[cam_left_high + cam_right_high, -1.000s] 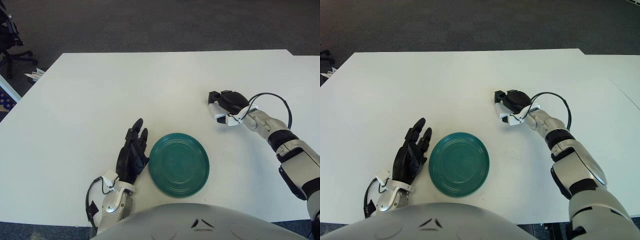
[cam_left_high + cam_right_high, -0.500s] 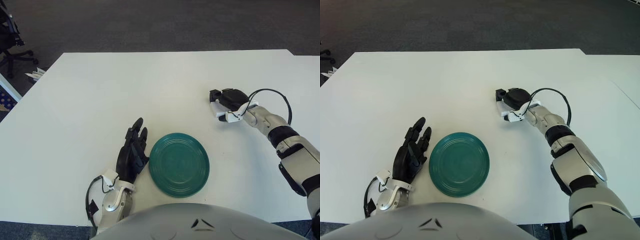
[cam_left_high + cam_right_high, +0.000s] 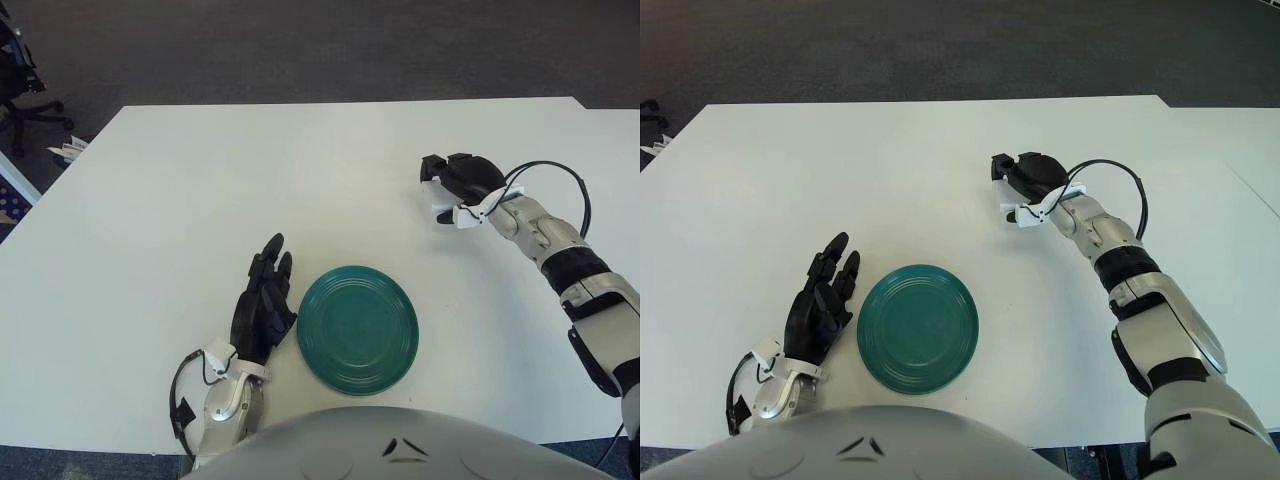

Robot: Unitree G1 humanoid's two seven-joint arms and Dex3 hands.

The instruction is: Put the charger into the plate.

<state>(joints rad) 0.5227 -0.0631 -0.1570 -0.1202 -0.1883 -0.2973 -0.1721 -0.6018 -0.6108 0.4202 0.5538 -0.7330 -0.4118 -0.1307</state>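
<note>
Left eye view: right hand (image 3: pixel 462 180), fingers curled on the white charger (image 3: pixel 440 208), is up-right of the plate (image 3: pixel 357 328); open left hand (image 3: pixel 262 305) flanks its left rim.

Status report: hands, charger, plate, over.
Right hand far right of table, fingers curled over charger. Left hand open beside green plate, on its left. Plate holds nothing; nothing seen between it and the charger.

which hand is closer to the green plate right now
Left. The left hand lies open just beside the plate's left rim. The right hand is farther off, up and to the right of the plate.
</note>
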